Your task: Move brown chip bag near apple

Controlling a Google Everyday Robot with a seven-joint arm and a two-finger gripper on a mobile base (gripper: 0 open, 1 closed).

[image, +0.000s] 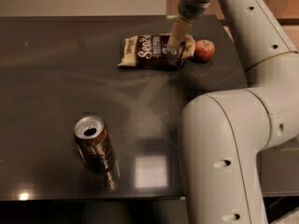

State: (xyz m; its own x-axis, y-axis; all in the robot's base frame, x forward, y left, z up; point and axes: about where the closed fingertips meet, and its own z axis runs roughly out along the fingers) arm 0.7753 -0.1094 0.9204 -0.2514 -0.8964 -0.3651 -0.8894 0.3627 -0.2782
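Arm (224,139): white and thick-jointed, it fills the lower right of the frame, bends at the right edge and reaches up to the top centre.
Can (95,145): brown, in the lower left, upright, with its silver top and dark opening facing the camera. It is well apart from everything else.
Desk (56,78): dark and glossy, it spans nearly the whole frame, with a pale square glare patch at lower centre, right of the can.
Bag (147,52): upper centre of the frame, lying flat on the desk with its long side left to right. It has a dark brown middle with white script and tan ends.
Pincer (172,52): it comes down from the top of the frame over the right part of the bag. How far open it is, and whether it grips the bag, cannot be told.
Apple (204,50): red, small and round, on the desk just beside the bag's right end. Whether the two touch cannot be told.
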